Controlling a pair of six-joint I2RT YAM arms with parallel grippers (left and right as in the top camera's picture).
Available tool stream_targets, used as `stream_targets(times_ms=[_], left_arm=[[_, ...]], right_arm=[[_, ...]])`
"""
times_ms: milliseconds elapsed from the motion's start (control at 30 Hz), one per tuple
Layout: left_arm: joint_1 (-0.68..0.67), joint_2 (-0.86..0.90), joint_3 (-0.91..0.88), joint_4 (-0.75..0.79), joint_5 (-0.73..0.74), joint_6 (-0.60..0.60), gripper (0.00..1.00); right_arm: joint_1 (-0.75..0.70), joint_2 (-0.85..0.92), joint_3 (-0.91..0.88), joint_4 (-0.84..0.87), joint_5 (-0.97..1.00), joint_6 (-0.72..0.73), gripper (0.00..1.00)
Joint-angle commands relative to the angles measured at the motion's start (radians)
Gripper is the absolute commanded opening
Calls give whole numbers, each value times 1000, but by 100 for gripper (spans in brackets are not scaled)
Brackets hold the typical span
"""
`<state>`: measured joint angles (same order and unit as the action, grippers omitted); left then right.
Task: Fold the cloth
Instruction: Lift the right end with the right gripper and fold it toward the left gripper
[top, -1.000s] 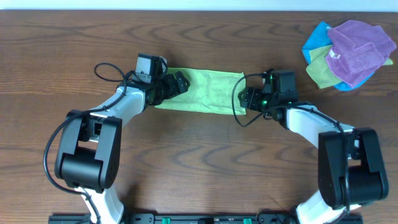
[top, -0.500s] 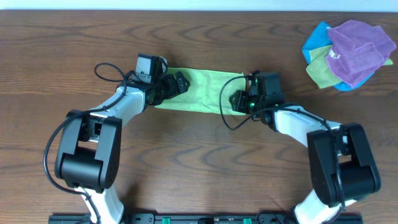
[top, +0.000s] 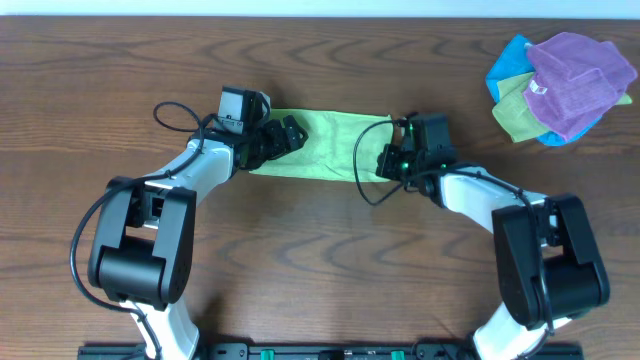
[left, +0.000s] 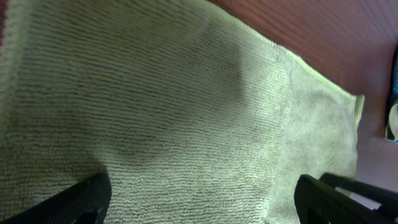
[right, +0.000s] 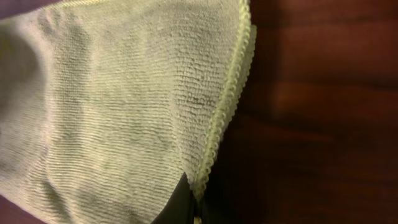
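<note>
The cloth (top: 325, 146) lies near the middle of the table (top: 320, 270), a little toward the far side. It is already a long flat strip, so I judge one fold is made and more are to come. It looks soft, fuzzy and light. It will flop and bend when I lift it, and it will not break. The fuzz should keep it from slipping out of a pinch. The best places to hold it are the corners and the stitched edge at each short end, where the layers meet.

My right gripper (top: 388, 160) is at the right end of the strip. It is pinched tight, and in the right wrist view the stitched edge runs down into its dark tips, so I think it has the cloth. My left gripper (top: 285, 133) is at the left end, spread wide above the cloth, holding nothing.

A pile of other cloths (top: 560, 85) sits at the far right corner, well apart.
</note>
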<state>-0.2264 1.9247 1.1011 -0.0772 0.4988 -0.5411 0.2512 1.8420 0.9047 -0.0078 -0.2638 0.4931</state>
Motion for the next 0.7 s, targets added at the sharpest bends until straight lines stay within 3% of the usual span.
stream_targets(times_ms=[0,667], left_arm=[[-1,16,21,-2,23,21,95],[117,-121,22,-43,26,26,95]], right_arm=[[20,9,83,-32,-25,-20,1],[188,9,280,-184,-32,-53,2]])
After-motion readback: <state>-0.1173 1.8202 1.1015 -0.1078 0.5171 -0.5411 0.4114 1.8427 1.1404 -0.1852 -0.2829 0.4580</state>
